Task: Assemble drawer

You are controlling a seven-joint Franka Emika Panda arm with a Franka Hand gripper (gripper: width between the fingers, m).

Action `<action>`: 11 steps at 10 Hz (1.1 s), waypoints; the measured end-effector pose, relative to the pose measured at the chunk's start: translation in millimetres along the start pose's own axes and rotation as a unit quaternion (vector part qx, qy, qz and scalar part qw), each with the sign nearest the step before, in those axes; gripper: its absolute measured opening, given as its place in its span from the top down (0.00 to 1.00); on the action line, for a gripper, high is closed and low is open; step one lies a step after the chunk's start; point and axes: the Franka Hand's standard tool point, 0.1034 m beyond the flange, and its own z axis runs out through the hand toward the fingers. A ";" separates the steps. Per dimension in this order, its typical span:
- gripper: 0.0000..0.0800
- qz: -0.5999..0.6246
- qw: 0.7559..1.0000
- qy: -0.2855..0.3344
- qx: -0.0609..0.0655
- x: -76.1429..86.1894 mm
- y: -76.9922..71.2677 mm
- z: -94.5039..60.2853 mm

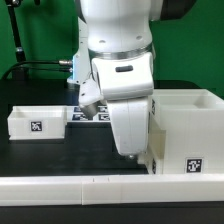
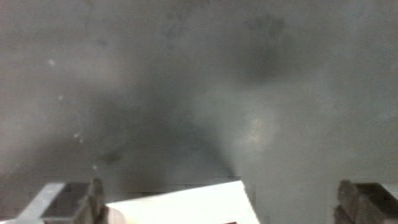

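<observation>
Our pincer [image 1: 130, 154] hangs released just beside the tall boxy white plastic drawer casing [image 1: 186, 125], on the casing's side toward the exterior view's left. Its two fingers [image 2: 63, 203] are spread wide above the dark table [image 2: 178, 90], and a white corner [image 2: 178, 207] lies between them, touching neither; we cannot tell which part it belongs to. We see a shallow open-top white tray [image 1: 22, 120] well apart from the casing on that same side, the marker board [image 1: 80, 114] between the two, and a long low white border block [image 1: 90, 188] in front of the casing.
</observation>
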 end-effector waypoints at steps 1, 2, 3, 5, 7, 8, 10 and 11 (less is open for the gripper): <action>0.19 0.006 1.000 -0.001 0.000 0.6 0.3 -0.7; 0.19 0.009 1.000 -0.003 0.001 0.9 0.4 -1.0; 0.19 0.009 1.000 -0.006 0.000 1.0 0.7 -1.8; 0.19 0.017 1.000 -0.008 -0.002 -11.0 -2.7 -6.3; 0.19 0.034 0.999 -0.012 -0.008 -26.5 -19.6 -19.5; 0.19 0.043 0.999 -0.015 -0.010 -32.2 -30.1 -26.2; 0.19 0.047 0.999 -0.018 -0.018 -35.5 -41.0 -31.5; 0.19 0.047 0.999 -0.017 -0.018 -35.6 -40.4 -30.1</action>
